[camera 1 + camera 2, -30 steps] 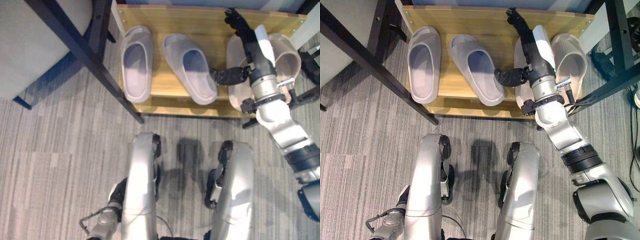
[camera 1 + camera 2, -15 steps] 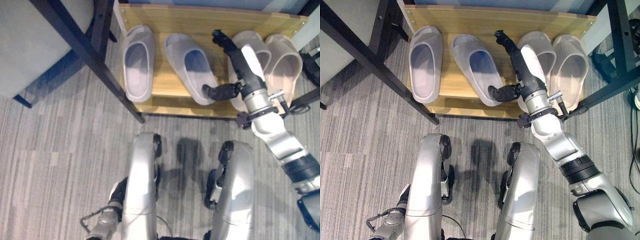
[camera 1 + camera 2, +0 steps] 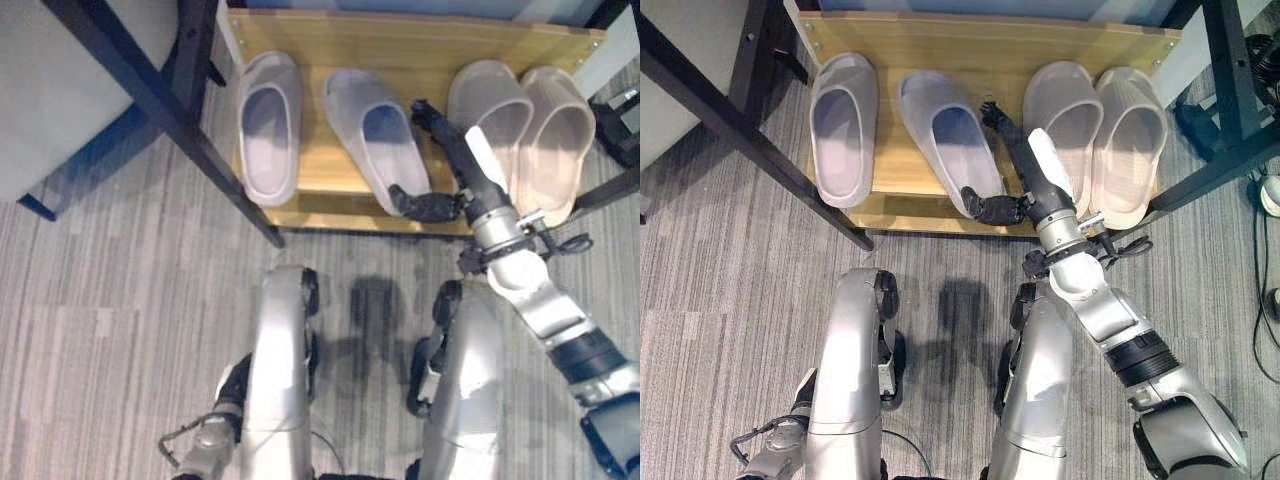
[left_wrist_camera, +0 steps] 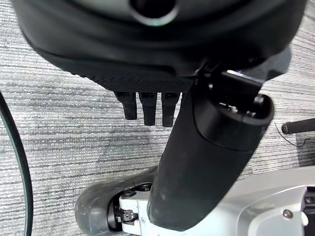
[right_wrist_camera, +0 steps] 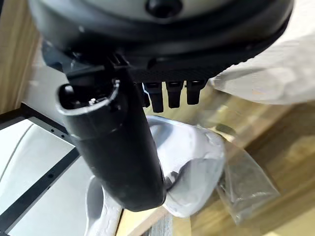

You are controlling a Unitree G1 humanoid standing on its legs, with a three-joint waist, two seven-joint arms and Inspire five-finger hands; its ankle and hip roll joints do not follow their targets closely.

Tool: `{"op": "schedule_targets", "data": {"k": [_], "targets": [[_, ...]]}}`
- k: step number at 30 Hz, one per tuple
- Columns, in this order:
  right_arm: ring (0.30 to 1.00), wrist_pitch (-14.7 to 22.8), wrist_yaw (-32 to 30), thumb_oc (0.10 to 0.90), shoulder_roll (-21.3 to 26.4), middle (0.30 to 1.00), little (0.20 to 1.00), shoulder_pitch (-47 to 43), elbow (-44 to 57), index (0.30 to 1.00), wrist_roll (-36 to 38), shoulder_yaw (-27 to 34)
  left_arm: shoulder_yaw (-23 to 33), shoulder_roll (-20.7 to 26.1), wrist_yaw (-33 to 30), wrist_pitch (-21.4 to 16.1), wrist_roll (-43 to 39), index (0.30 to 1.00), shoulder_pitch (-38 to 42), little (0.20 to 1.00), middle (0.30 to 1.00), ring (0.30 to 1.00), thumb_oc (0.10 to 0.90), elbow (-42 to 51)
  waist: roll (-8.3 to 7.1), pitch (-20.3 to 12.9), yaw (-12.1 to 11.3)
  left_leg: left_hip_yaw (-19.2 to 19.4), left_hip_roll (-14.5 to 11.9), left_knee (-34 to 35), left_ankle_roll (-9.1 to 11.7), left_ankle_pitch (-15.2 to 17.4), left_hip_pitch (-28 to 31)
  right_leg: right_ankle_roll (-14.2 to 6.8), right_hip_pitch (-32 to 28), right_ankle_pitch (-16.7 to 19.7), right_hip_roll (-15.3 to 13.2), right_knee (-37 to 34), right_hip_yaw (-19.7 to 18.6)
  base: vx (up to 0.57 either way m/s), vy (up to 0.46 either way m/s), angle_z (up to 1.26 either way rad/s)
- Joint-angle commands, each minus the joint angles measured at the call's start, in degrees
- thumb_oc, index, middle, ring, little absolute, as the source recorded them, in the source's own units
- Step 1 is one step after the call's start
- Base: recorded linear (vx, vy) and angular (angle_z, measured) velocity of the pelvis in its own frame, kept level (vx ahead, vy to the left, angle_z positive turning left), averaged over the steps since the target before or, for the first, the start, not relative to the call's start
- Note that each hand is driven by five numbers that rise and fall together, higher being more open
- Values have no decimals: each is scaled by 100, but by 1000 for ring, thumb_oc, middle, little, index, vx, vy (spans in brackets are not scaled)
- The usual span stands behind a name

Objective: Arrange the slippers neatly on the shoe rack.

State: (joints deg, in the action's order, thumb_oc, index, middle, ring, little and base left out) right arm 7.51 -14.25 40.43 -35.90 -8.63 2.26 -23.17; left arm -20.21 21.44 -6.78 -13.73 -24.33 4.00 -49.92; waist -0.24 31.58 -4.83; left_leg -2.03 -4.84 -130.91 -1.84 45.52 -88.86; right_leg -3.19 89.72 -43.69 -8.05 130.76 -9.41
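Four moulded foam slippers on a low wooden shoe rack [image 3: 940, 25].

Two smooth pale-grey slippers occupy the rack's left half: one straight [image 3: 843, 128], one angled [image 3: 948, 140]. Two ribbed beige slippers [image 3: 1062, 118] [image 3: 1127, 145] lie touching, side by side, on the right half. The right hand [image 3: 1025, 185], fingers extended and uncurled, sits between the angled grey slipper and the beige pair, thumb at the grey slipper's heel. The rack stands on striped grey carpet [image 3: 730, 300]. The left hand [image 4: 147, 105] hangs with fingers straight above the carpet.
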Motion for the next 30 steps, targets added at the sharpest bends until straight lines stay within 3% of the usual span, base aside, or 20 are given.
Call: {"op": "schedule_targets", "data": {"k": [1,10,19,30], "targets": [[900,478,-138,800,34,900,900,-460,971,900,-172,445,-187,-92,-23,-204,107,900,-206,900,900,900,800,145,-119,-179,-312,-489,308,313,-140,90,-109,781,-100,516,-31,-111,-662,0,0,0],[900,517,-102,800,-342,900,900,-414,1160,900,51,336,-165,-74,-204,-228,266,900,-181,900,900,900,800,56,-83,-179,-334,-479,323,338,-135,66,-109,796,-97,526,-10,-118,-651,0,0,0],[900,503,-680,800,-1152,900,900,-1678,272,900,309,-124,-153,115,-591,-345,148,900,-46,900,900,900,800,130,51,-179,-472,-478,335,336,-122,6,-109,780,-116,582,-9,-120,-605,0,0,0],[900,654,-625,800,-1490,900,900,-2214,-350,900,1038,-382,-280,121,-615,-346,200,900,27,900,900,900,800,4,126,-179,-574,-498,368,300,-117,15,-109,774,-162,602,-43,-106,-594,0,0,0]]}}
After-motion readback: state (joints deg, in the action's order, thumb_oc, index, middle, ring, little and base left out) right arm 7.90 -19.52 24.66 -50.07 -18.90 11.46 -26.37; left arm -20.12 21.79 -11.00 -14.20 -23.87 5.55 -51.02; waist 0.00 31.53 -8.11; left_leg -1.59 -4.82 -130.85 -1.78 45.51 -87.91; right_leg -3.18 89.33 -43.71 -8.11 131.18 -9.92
